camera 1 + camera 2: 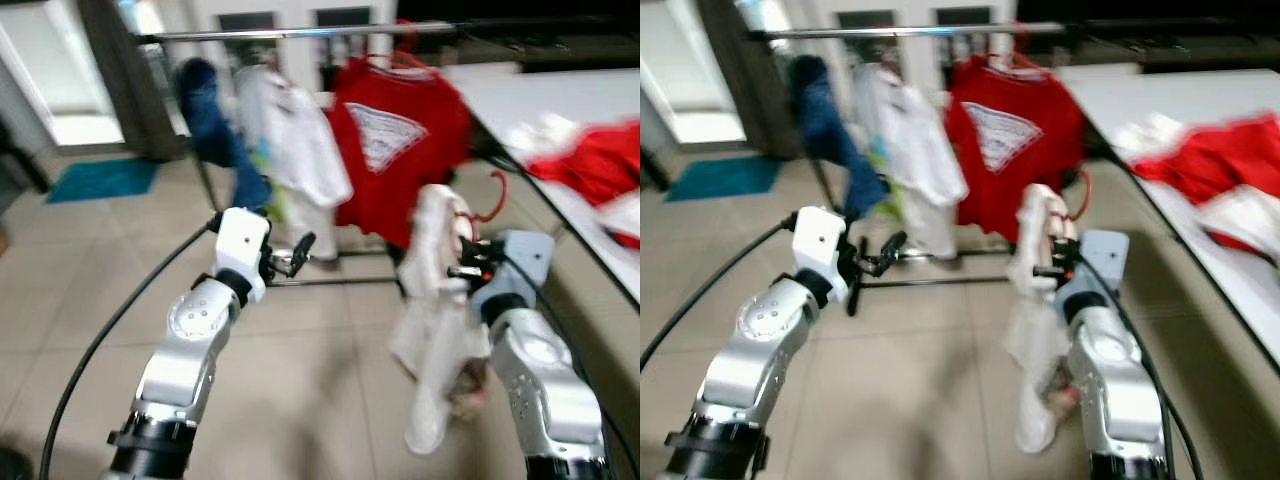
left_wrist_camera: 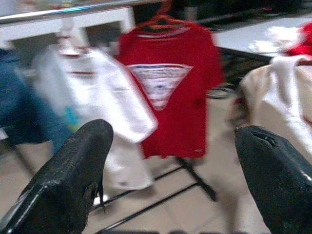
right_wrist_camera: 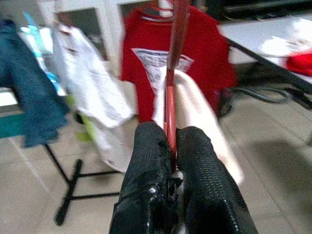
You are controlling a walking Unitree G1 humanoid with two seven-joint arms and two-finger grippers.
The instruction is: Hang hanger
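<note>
Red hanger (image 3: 170, 92) bearing a white garment (image 1: 432, 300) sits pinched in the right gripper (image 3: 171, 146), clothes rail (image 1: 300, 33) ahead, while the left gripper (image 2: 170, 161) gapes empty.

Place: room in a home, laundry corner
Floor: beige tiles (image 1: 330, 380)
Rack: metal clothes rail (image 1: 300, 33) with red shirt (image 1: 395, 150), white shirt (image 1: 300, 150)
Side: table (image 1: 560, 110) with loose clothes

Rail (image 1: 300, 33): polished metal, glossy.
Hanger (image 3: 171, 73): smooth red plastic, held in the right gripper (image 3: 171, 146).
Gripper fingers (image 3: 148, 165): matt black, pebbled texture.
Shirts: soft cloth, a red shirt (image 1: 395, 150) and a white garment (image 1: 435, 300).
Arms (image 1: 195, 340): silver, satin sheen.
Floor (image 1: 320, 380): smooth pale tiles.
</note>
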